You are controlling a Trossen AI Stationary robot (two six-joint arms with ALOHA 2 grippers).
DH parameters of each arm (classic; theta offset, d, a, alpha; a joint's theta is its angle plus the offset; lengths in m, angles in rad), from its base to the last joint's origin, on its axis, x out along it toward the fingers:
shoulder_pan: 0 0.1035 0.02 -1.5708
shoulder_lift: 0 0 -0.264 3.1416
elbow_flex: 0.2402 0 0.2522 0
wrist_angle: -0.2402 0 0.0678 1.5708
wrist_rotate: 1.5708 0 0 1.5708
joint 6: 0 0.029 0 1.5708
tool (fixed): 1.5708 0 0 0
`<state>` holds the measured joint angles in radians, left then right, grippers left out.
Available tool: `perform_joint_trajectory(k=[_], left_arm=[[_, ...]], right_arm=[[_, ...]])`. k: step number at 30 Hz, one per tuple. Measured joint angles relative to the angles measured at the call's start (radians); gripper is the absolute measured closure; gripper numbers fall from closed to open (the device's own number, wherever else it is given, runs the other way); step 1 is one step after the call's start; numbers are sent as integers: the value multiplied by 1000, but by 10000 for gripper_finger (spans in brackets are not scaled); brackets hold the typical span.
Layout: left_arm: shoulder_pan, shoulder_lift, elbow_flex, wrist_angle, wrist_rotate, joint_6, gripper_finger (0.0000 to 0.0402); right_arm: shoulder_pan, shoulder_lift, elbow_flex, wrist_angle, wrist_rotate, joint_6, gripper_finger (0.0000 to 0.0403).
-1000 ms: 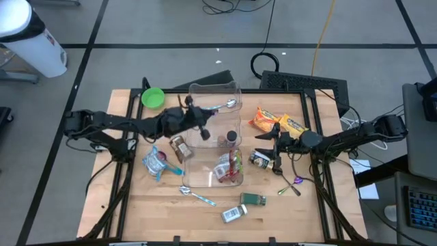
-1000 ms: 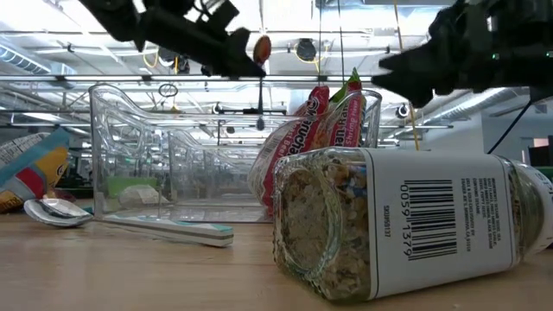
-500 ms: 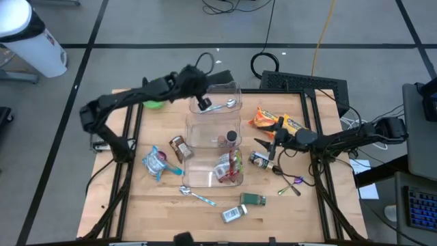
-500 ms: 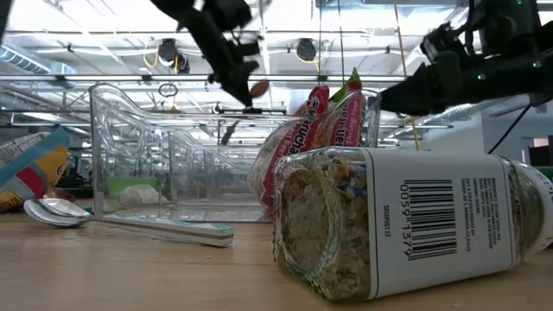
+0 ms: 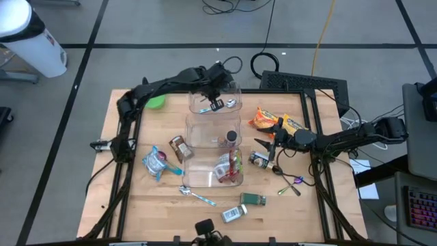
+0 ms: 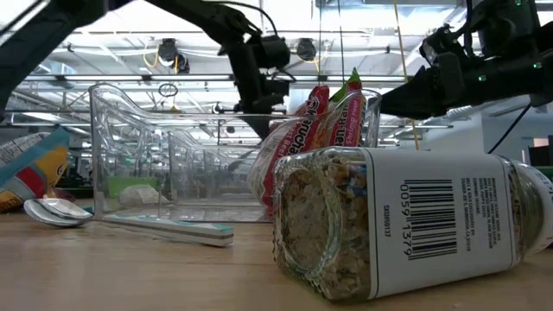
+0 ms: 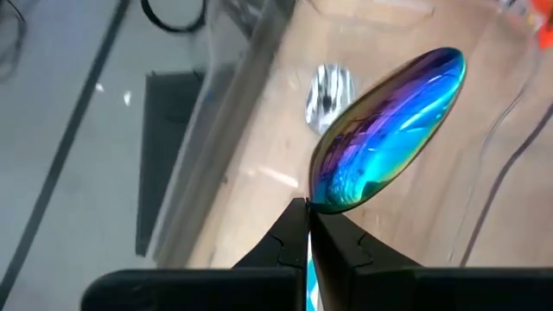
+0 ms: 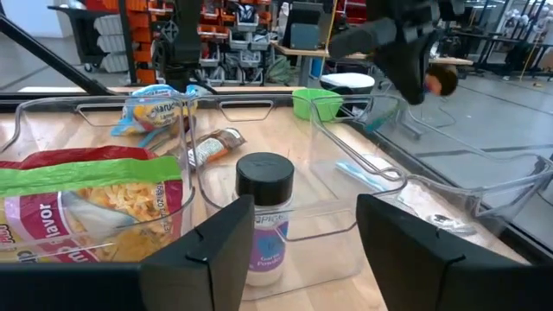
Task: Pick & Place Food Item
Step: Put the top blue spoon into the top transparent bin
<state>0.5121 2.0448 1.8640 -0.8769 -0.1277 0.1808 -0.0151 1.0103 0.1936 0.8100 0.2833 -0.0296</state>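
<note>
1. Grey floor with dark lines all round, and in the middle a wooden table (image 5: 136, 205) with a clear 3-part bin (image 5: 214, 137) at its centre; I place everything from that bin.
2. Left gripper (image 5: 217, 104) is up over the bin's far compartment, fingers clamped tight on the handle of an iridescent spoon (image 7: 384, 130); the wrist view shows the rainbow bowl sticking out past the pinched tips.
3. Below it in that far compartment lies a silver spoon (image 5: 227, 104) on the bin floor.
4. Middle compartment holds a dark-capped spice jar (image 8: 263, 216), standing upright.
5. Near compartment has a red and green snack bag (image 5: 229, 167) leaning inside.
6. Right gripper (image 5: 271, 149) sits at the bin's right side, well up over the table, fingers spread apart around nothing that I can see, aimed at the bin; a small jar (image 5: 258, 160) lies just beside it.
7. Further right of the bin, 2 orange snack packets (image 5: 273, 121) lie side by side.
8. Left of the bin: a brown packet (image 5: 179, 147), a blue-and-white bag (image 5: 156, 162), and a green bowl (image 5: 156, 101) toward the far corner.
9. In front of the bin: a blue-handled spoon (image 5: 194, 195), a green tin (image 5: 253, 199), and a barcode-labelled seasoning jar (image 6: 406, 226) on its side, filling the low view.
10. Spoon with a purple bowl and green handle lies off the bin's right front corner.
</note>
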Motion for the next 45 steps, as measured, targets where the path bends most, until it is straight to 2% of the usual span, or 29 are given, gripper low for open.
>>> perform_joint_trajectory(k=[9, 18, 29, 45], left_arm=[[16, 90, 92, -107, 2, -3, 397], [31, 107, 92, -156, 1, -22, 397], [-1, 138, 92, -115, -8, 1, 399], [-6, 201, 92, -164, 27, 29, 398]], right_arm=[[-2, 0, 0, 0, 1, 17, 203], [-2, 0, 0, 1, 2, 34, 207], [-5, 0, 0, 8, 4, 46, 206], [-5, 0, 0, 15, 4, 45, 210]])
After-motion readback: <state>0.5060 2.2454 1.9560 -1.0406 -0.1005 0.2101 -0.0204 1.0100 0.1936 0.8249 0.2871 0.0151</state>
